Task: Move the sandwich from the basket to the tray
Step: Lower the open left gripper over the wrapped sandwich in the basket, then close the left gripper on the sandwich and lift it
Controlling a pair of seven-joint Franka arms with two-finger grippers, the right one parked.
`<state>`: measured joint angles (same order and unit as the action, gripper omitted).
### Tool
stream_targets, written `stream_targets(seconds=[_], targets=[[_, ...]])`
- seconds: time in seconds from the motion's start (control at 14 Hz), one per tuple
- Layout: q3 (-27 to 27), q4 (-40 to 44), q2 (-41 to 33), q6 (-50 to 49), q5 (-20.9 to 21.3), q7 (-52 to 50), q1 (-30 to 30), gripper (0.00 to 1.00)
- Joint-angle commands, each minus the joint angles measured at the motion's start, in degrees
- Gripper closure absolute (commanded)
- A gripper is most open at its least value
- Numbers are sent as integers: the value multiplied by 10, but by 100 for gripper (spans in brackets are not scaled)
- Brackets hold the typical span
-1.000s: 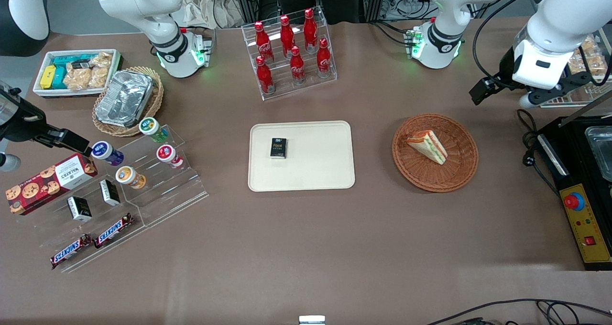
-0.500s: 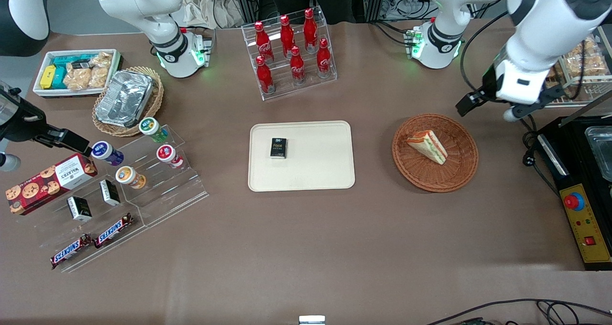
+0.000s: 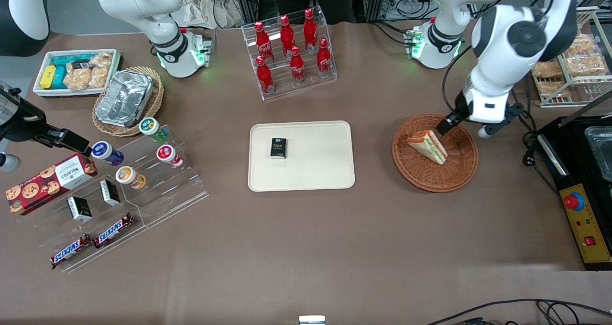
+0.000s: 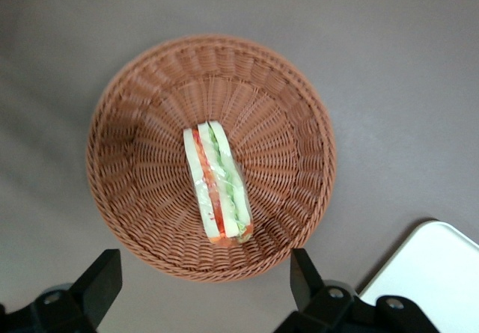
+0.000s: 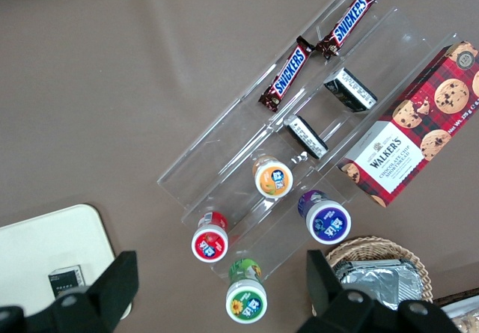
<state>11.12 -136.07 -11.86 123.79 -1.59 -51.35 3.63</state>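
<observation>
Pincer spread wide, empty, above sandwich in basket

Sandwich: lying at the centre of the basket.
Tool: fingers spread wide, above the basket's middle.
Tray: corner beside basket, on tabletop.

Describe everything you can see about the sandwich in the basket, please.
The sandwich is a triangular wedge of white bread with green, red and orange filling layers, apparently in clear wrap. It lies in the middle of the round reddish-brown woven basket, touching only the wicker. The open gripper hovers above it without contact. The cream tray lies beside the basket, toward the parked arm's end.
</observation>
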Motion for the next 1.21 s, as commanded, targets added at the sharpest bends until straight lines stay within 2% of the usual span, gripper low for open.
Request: stream_targets(seconds=[0.0, 0.5, 1.14], targets=[[0, -2, 43, 39, 26, -59, 14, 0], [0, -96, 75, 199, 21, -68, 12, 0], [-2, -107, 135, 252, 18, -70, 9, 0]])
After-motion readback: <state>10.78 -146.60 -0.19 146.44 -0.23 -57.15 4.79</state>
